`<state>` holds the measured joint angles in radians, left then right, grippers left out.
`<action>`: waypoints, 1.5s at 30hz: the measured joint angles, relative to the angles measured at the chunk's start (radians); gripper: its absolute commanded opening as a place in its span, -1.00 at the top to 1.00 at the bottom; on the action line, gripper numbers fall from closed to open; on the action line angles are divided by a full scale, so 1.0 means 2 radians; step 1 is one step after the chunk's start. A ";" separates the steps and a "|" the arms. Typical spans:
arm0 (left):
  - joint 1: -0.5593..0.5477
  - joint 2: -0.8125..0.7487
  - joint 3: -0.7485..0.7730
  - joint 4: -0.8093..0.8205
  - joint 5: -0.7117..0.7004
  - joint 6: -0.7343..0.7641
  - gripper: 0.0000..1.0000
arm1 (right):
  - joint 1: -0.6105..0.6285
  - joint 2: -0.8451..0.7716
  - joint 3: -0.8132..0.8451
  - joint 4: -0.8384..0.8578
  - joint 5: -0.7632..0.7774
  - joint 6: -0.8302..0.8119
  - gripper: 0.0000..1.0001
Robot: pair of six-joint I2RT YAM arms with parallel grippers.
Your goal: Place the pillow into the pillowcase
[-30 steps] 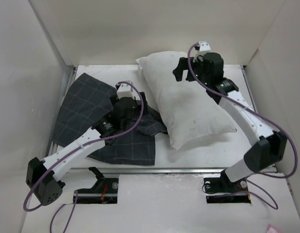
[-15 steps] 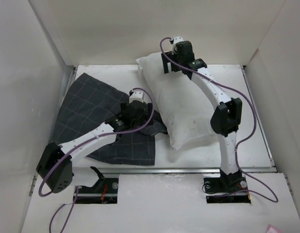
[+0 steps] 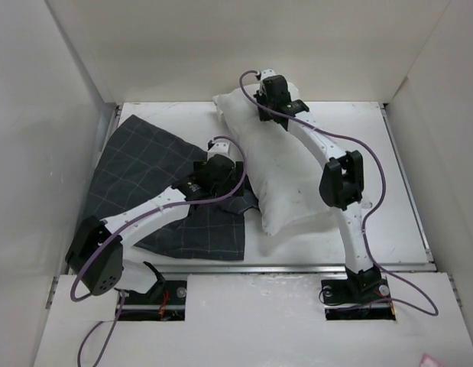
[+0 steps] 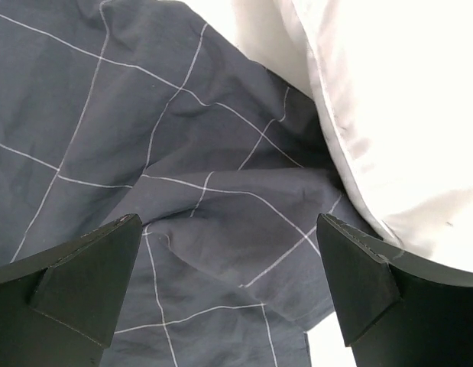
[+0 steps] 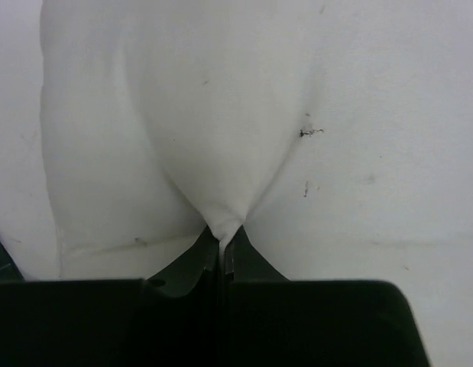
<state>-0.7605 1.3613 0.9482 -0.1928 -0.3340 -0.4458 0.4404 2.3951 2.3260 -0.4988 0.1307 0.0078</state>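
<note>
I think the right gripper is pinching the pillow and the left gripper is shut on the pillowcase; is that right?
Not quite: the left wrist view shows the left gripper open above the pillowcase, gripping nothing. The right gripper is indeed pinching the pillow.

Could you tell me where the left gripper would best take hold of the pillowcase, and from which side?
Probably the raised wrinkle of the pillowcase beside the pillow, coming straight down from above. The cloth lies limp and mostly flat, so that ridge gives something to pinch, and the open left gripper hangs right over it.
</note>
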 measured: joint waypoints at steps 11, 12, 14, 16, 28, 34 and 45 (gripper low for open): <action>0.040 0.082 0.003 0.054 0.055 0.013 -1.00 | -0.022 -0.316 -0.273 0.023 0.028 -0.010 1.00; 0.044 0.101 0.011 0.053 0.060 0.017 -1.00 | -0.025 -0.347 -0.292 0.026 0.028 -0.010 1.00; 0.046 0.140 0.035 0.053 0.065 0.025 -1.00 | -0.031 -0.404 -0.330 0.036 0.031 -0.010 1.00; 0.045 0.197 0.077 0.051 0.067 0.036 -0.96 | -0.032 -0.448 -0.358 0.039 0.035 -0.009 1.00; 0.055 0.269 0.138 0.043 0.072 0.064 0.43 | -0.033 -0.585 -0.470 0.039 0.035 0.014 1.00; 0.063 0.319 0.191 0.037 0.080 0.081 1.00 | -0.033 -0.617 -0.495 0.028 0.024 0.024 1.00; 0.120 0.469 0.440 0.042 0.048 0.083 1.00 | -0.033 -0.664 -0.548 0.030 0.000 0.042 1.00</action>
<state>-0.5213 2.2993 1.8278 -0.1097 -0.2382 -0.2802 0.3744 1.0672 1.2297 -0.4397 0.1310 0.0910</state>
